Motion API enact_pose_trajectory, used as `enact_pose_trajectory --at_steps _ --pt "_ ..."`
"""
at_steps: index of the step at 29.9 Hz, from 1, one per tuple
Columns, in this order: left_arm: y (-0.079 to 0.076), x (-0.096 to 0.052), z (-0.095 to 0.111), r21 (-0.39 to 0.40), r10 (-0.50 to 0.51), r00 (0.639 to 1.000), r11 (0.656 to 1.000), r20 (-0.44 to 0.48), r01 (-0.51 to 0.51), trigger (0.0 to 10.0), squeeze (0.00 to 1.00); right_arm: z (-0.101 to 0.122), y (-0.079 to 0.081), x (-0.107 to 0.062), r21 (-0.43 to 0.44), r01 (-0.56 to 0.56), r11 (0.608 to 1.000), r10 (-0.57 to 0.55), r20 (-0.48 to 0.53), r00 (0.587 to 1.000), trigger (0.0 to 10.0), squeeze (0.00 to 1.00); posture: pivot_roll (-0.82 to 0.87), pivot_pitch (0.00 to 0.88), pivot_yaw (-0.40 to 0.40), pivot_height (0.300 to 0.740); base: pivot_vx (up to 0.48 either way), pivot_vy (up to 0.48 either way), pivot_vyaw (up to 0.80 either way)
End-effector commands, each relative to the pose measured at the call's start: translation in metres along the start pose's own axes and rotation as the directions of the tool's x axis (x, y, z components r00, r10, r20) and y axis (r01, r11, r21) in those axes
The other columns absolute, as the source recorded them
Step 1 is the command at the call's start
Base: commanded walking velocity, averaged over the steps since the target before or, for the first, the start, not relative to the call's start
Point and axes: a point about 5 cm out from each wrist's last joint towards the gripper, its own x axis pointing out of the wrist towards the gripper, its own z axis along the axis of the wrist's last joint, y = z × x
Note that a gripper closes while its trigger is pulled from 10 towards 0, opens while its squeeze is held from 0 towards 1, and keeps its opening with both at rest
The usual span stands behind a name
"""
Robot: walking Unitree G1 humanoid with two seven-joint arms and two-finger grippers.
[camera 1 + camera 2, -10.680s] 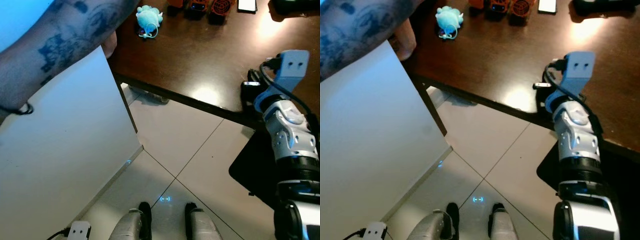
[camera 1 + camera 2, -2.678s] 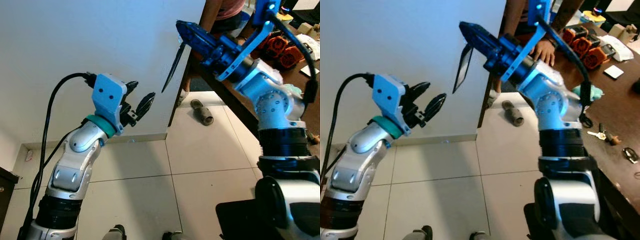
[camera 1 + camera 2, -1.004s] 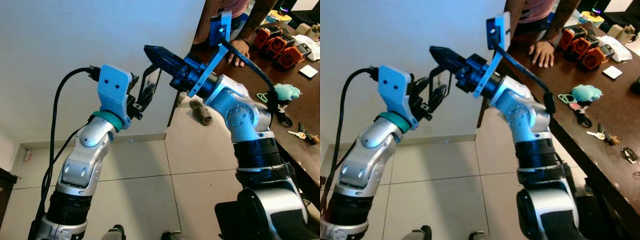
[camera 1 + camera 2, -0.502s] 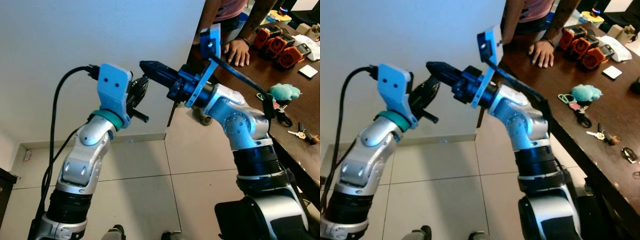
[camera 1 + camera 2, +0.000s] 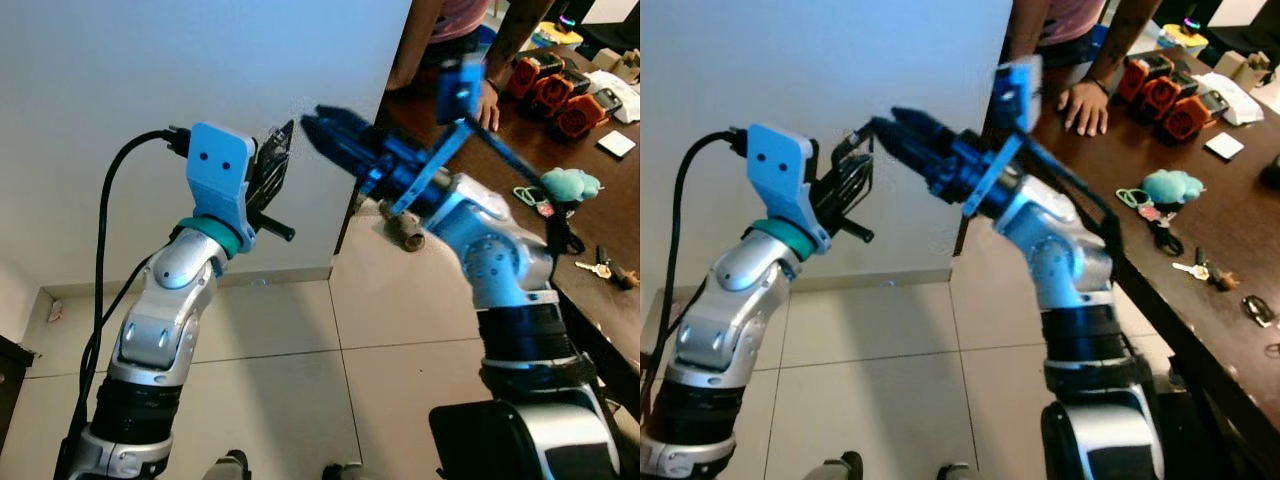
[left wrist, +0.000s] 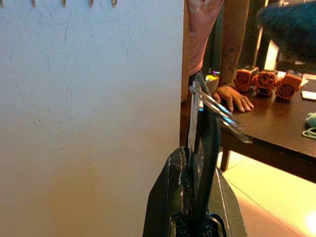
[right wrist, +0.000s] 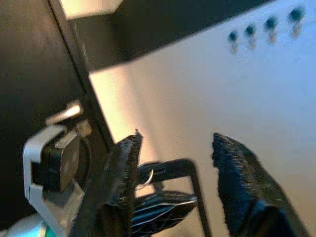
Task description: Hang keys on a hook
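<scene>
Both arms raised in front of a white wall [image 5: 120,80]. Left hand [image 5: 268,165] clenched on the keys [image 6: 217,111]; in the left wrist view the silver blades stick out past the closed black fingers [image 6: 205,148], the ring itself hidden between them. Right hand [image 5: 325,128] just beside the left one, motion-blurred in the head views; in the right wrist view its two fingers [image 7: 121,182] stand apart with nothing between them. Row of small hooks [image 6: 61,3] high on the wall, cut off by the frame edge. Another bunch with a teal plush charm [image 5: 568,185] lies on the dark tabletop [image 5: 560,140], near a person's hand [image 5: 488,100] resting flat; person cropped above the waist. Orange items [image 5: 555,90] farther back, too small to identify.
</scene>
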Motion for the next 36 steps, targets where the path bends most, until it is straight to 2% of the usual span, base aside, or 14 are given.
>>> enact_pose_trajectory --at_steps 1,7,15,16,20,23,24,25,28,30,31,33,34,36 --pt "-0.002 0.001 0.0 -0.001 -0.017 1.0 1.0 0.002 0.017 0.0 0.0 0.008 -0.002 -0.01 -0.002 0.01 1.0 -0.01 0.057 0.998 10.0 1.0 -0.02 0.067 -0.025 0.74 0.0 0.0 0.0" --pt "-0.002 0.002 0.001 0.003 -0.023 1.0 1.0 0.004 0.023 0.0 0.0 0.012 -0.005 -0.033 0.066 0.004 0.998 -0.015 0.167 0.986 10.0 1.0 -0.02 0.073 -0.019 0.74 0.0 0.0 0.0" --pt "-0.001 0.002 0.003 0.005 -0.024 1.0 1.0 0.009 0.023 0.0 0.0 -0.006 -0.007 -0.046 0.104 0.044 0.994 -0.058 0.132 0.99 10.0 1.0 -0.02 0.075 -0.019 0.74 0.0 0.0 0.0" --pt "-0.002 0.002 0.005 0.01 -0.031 0.999 0.999 0.013 0.031 0.0 0.0 -0.018 -0.009 -0.048 0.03 0.097 0.995 -0.098 0.054 0.994 10.0 0.0 -0.02 0.081 -0.017 0.74 0.0 0.0 0.0" --pt "-0.002 0.002 0.006 0.012 -0.036 0.999 0.999 0.015 0.036 0.0 0.0 -0.018 -0.009 -0.047 -0.001 0.109 0.994 -0.109 0.04 0.993 10.0 0.0 -0.02 0.081 -0.017 0.74 0.0 0.0 0.0" --pt "-0.001 0.003 0.008 0.017 -0.045 0.999 0.999 0.012 0.044 0.0 0.0 0.003 -0.002 -0.031 -0.201 0.092 0.975 -0.084 0.047 0.995 10.0 0.0 -0.02 0.085 -0.003 0.74 0.0 0.0 0.0" --pt "-0.001 0.003 0.008 0.018 -0.047 0.999 0.999 0.01 0.047 0.0 0.0 0.006 0.001 -0.025 -0.348 0.072 0.935 -0.081 -0.013 0.997 10.0 0.0 -0.02 0.084 -0.001 0.74 0.0 0.0 0.0" --pt "-0.001 0.003 0.008 0.018 -0.047 0.999 0.999 0.01 0.047 0.0 0.0 0.006 0.001 -0.025 -0.348 0.072 0.935 -0.081 -0.013 0.997 10.0 0.0 -0.02 0.084 -0.001 0.74 0.0 0.0 0.0" --pt "-0.002 0.003 0.008 0.018 -0.057 0.998 0.998 0.006 0.057 0.0 0.0 0.001 0.014 -0.013 -0.668 -0.055 0.742 -0.078 -0.168 0.983 10.0 0.0 -0.02 0.086 0.006 0.74 0.0 0.0 0.0" --pt "-0.002 0.003 0.008 0.018 -0.06 0.998 0.998 0.005 0.06 0.0 0.0 0.0 0.018 -0.01 -0.718 -0.086 0.691 -0.068 -0.183 0.981 10.0 0.0 -0.02 0.086 0.006 0.74 0.0 0.0 0.0" --pt "-0.002 0.003 0.008 0.018 -0.06 0.998 0.998 0.005 0.06 0.0 0.0 0.0 0.018 -0.01 -0.718 -0.086 0.691 -0.068 -0.183 0.981 10.0 0.0 -0.02 0.086 0.006 0.74 0.0 0.0 0.0" --pt "-0.003 0.004 0.008 0.016 -0.066 0.998 0.998 0.003 0.065 0.0 0.0 -0.008 0.032 -0.005 -0.807 -0.195 0.558 -0.024 -0.251 0.968 10.0 0.0 -0.03 0.088 0.01 0.74 0.0 0.0 0.0" --pt "-0.003 0.004 0.008 0.016 -0.066 0.998 0.998 0.003 0.065 0.0 0.0 -0.008 0.032 -0.005 -0.807 -0.195 0.558 -0.024 -0.251 0.968 10.0 0.0 -0.03 0.088 0.01 0.74 0.0 0.0 0.0" --pt "-0.004 0.005 0.008 0.014 -0.072 0.997 0.997 0.002 0.072 0.0 0.0 -0.014 0.042 -0.004 -0.848 -0.272 0.454 0.012 -0.299 0.954 10.0 0.0 -0.03 0.088 0.01 0.74 0.0 0.0 0.0"
